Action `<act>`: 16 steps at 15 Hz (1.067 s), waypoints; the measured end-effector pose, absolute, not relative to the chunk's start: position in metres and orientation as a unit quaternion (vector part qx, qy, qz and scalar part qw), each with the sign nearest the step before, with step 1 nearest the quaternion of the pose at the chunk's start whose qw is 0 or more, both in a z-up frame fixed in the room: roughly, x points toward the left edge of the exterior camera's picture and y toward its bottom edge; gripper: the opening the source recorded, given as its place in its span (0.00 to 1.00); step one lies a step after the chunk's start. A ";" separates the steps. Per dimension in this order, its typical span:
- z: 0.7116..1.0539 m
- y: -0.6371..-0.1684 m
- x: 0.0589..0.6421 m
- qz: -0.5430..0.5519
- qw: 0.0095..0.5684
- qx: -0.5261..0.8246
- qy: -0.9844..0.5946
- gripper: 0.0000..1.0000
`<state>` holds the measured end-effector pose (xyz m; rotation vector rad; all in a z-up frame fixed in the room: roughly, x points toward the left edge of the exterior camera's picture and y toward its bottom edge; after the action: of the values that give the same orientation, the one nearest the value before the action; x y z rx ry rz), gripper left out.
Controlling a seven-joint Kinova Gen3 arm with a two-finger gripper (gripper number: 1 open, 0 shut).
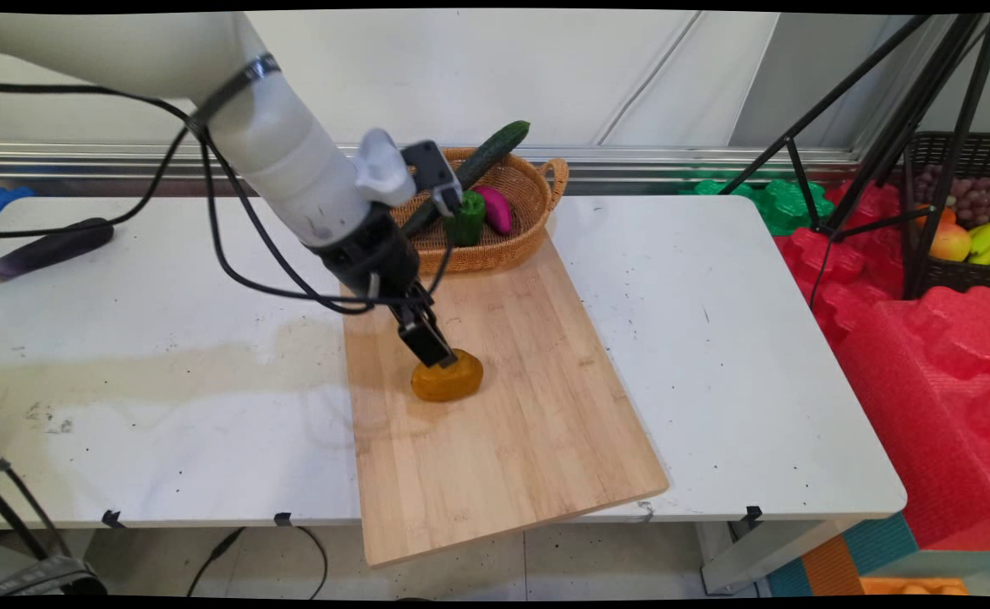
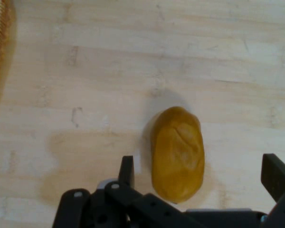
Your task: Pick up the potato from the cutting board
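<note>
A brown-orange potato (image 1: 448, 378) lies on the wooden cutting board (image 1: 512, 423), near its middle. My gripper (image 1: 437, 355) hangs just over the potato's left end, fingers pointing down at it. In the hand view the potato (image 2: 177, 153) lies between the two black fingertips (image 2: 127, 170), which stand wide apart on either side of it without gripping. The gripper (image 2: 202, 173) is open.
A wicker basket (image 1: 519, 222) stands at the board's far end, holding a cucumber (image 1: 478, 165), a green pepper (image 1: 466, 218) and a magenta vegetable (image 1: 496, 209). A dark eggplant (image 1: 46, 249) lies at the table's far left. Black tripod legs (image 1: 884, 135) and red foam stand to the right.
</note>
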<state>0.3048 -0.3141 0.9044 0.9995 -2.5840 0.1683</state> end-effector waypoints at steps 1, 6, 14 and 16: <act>0.900 -0.315 0.302 0.059 0.180 0.354 -0.916 1.00; 0.872 -0.321 0.288 0.058 0.171 0.351 -0.919 1.00; 0.834 -0.327 0.274 0.055 0.157 0.347 -0.923 1.00; 0.828 -0.327 0.273 0.054 0.150 0.345 -0.925 1.00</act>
<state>0.2735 -0.3274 0.8281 0.9909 -2.6573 0.1556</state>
